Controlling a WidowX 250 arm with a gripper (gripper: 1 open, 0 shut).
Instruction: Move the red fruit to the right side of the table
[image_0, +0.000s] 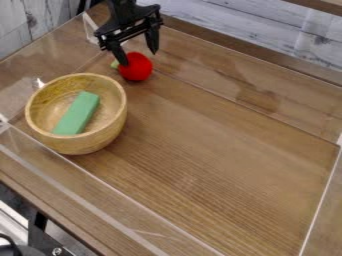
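We are at the reach-and-grasp step: our fingers (134, 45) hang spread above the red fruit (135, 67), which lies at the worktop's (227, 150) eleven o'clock, just below them, at one o'clock from the wooden bowl (76, 112). Next we should lower, pinch, then carry rightward.

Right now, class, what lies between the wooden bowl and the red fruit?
Nothing: in the camera view, only bare table separates the wooden bowl from the red fruit.
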